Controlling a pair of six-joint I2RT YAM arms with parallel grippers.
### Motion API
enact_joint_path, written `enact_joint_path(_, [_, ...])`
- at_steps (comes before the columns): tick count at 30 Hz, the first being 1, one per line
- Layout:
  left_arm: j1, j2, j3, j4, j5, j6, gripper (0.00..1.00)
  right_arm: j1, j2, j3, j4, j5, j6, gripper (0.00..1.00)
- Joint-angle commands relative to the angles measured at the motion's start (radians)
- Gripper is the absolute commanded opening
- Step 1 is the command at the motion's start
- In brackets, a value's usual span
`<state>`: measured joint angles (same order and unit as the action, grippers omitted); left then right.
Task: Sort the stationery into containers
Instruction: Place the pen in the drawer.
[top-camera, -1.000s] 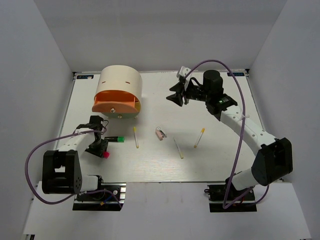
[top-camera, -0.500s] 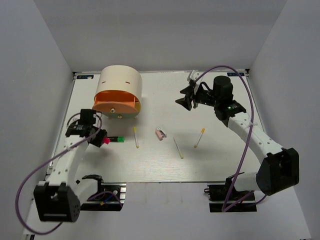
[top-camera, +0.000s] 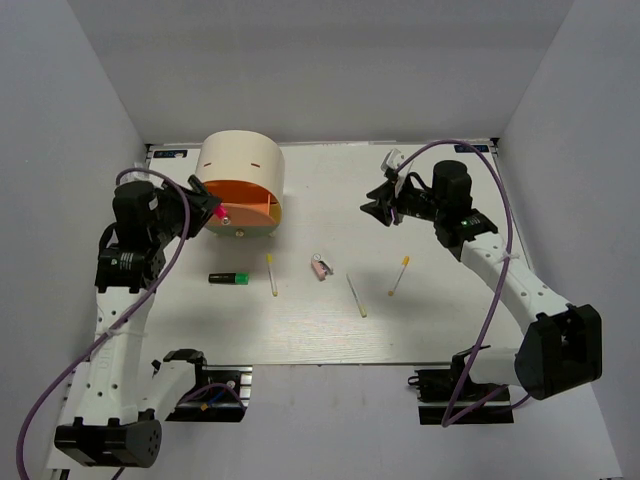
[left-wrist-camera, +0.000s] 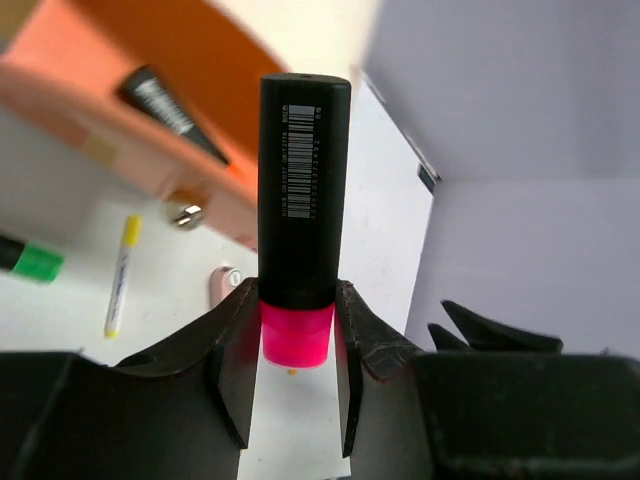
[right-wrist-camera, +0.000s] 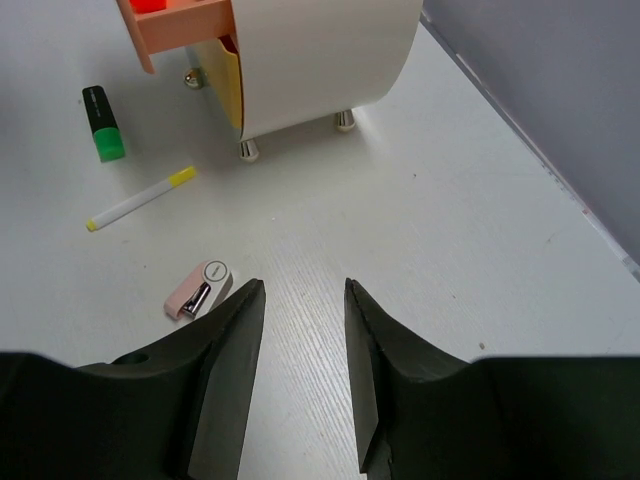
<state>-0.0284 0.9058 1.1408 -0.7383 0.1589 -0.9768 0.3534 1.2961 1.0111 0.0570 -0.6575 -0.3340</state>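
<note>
My left gripper is shut on a black highlighter with a pink end and holds it raised at the left side of the open orange drawer of the cream organiser. The drawer has a black highlighter lying in it. A green-ended highlighter, three pale-yellow sticks and a pinkish stapler lie on the table. My right gripper is open and empty above the table, right of the organiser; the stapler lies just left of its fingertips.
A green drawer sits under the orange one. The organiser stands on small metal feet. The green highlighter and one stick lie in front of it. Grey walls enclose the white table.
My left arm has lifted the pink-ended highlighter off the table, from beside the green one, up and back to the orange drawer. My right gripper has drawn a little to the right.
</note>
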Motion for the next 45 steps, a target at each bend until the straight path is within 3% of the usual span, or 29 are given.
enact_joint_path(1, [-0.004, 0.047, 0.022, 0.166, 0.140, 0.121, 0.00, -0.008, -0.040, -0.012, 0.032, -0.014, -0.017, 0.43])
enact_joint_path(3, [-0.004, 0.080, 0.055, 0.237, 0.203, 0.171, 0.00, -0.011, -0.046, -0.022, 0.032, -0.016, -0.020, 0.43])
enact_joint_path(7, [-0.004, 0.163, 0.148, 0.246, 0.188, 0.309, 0.00, -0.014, -0.064, -0.042, 0.033, -0.011, -0.031, 0.43])
enact_joint_path(11, [-0.004, 0.174, 0.158, 0.356, 0.189, 0.522, 0.00, -0.022, -0.078, -0.065, 0.044, -0.014, -0.031, 0.45])
enact_joint_path(19, [-0.004, 0.097, -0.004, 0.566, 0.191, 0.903, 0.00, -0.031, -0.080, -0.086, 0.069, -0.021, -0.016, 0.46])
enact_joint_path(32, [-0.004, 0.126, -0.085, 0.571, 0.169, 0.931, 0.07, -0.037, -0.078, -0.092, 0.078, -0.024, -0.003, 0.47])
enact_joint_path(45, [-0.004, 0.145, -0.161, 0.600, 0.188, 0.911, 0.25, -0.042, -0.080, -0.105, 0.083, -0.024, -0.002, 0.50])
